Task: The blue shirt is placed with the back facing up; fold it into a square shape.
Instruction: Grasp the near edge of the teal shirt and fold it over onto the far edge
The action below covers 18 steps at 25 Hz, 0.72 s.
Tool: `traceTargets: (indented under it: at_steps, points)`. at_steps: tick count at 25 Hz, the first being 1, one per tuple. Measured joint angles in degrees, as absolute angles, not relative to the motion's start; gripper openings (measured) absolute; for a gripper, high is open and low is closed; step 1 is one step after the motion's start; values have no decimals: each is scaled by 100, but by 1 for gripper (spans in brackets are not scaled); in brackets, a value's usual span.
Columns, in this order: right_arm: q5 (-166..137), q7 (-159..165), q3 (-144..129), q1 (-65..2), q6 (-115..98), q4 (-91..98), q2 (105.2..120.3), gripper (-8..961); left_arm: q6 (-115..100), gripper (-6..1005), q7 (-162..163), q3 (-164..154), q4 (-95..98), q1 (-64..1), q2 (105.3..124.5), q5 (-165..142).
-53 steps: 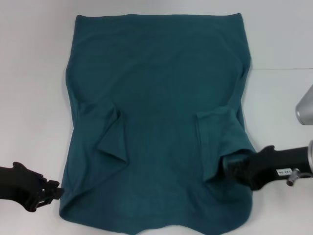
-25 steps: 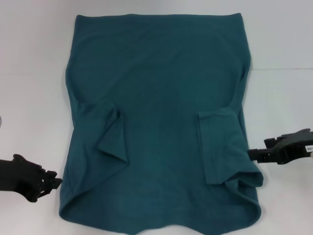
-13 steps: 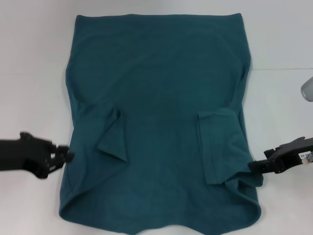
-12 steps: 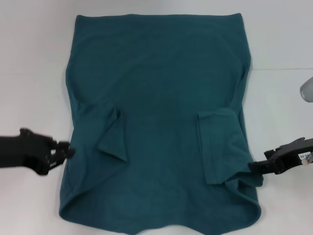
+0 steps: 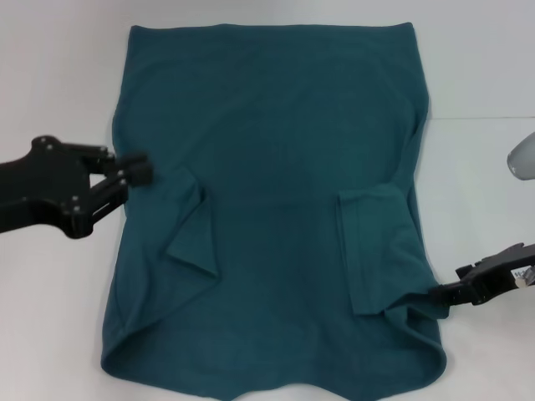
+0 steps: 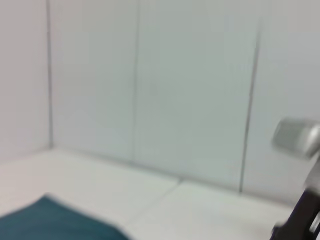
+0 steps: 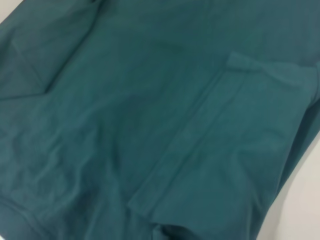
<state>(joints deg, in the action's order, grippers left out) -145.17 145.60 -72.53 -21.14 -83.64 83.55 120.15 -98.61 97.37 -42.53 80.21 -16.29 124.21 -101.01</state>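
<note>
1. Lying spread on the white surface, the blue shirt is back up, its hem at the far edge and its collar end nearest the robot.
2. Both sleeves are already turned inward: the left sleeve sits crooked as a triangular flap, while the right sleeve lies as a neater rectangle on the body.
3. The left claw is over the shirt's left edge, just above the folded sleeve, fingers close together; whether cloth is pinched between them I cannot tell.
4. The right claw is at the shirt's right edge beside the sleeve, where the cloth is puckered; I cannot tell its finger state.
5. My reading: the sleeve step is done and the side folds are beginning.
6. Next, each claw probably needs a firm pinch on its side edge, then a carry toward the middle line, keeping the tucked sleeves flat so the sides land straight.
</note>
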Motion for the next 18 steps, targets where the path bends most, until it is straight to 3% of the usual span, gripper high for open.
traceTargets:
  at_steps: [18]
  points:
    - [-15110,14800,-7491,-2426,-8322,8290,12018,608,-9945,96,9668,-4227,7716,-1682,12410,-9651]
